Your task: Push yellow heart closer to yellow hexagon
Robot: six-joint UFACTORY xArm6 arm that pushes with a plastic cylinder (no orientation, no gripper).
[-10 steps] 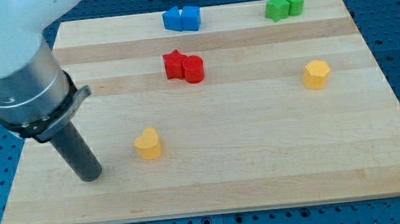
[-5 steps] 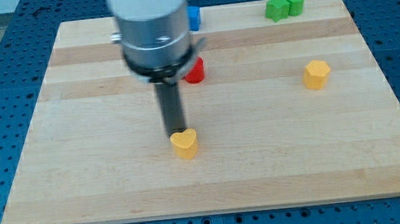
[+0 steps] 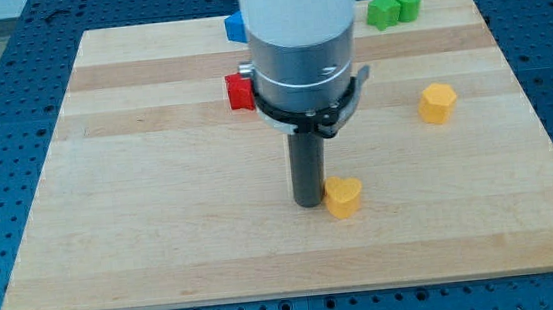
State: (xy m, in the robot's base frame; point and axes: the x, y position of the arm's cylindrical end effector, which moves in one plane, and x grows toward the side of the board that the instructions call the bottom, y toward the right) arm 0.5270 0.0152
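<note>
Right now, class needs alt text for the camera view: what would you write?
My tip touches the yellow heart from the view's left on a wooden board; the yellow hexagon sits up-right, with red, blue and green blocks near the top.

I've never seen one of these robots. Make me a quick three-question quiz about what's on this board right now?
1. True or false: my tip is at the view's left of the yellow heart.
2. Where does the yellow hexagon lie from the heart? A) upper right B) lower left C) directly below
3. What colour are the two blocks at the view's top right?

Key: 1 true; 2 A; 3 green.
</note>
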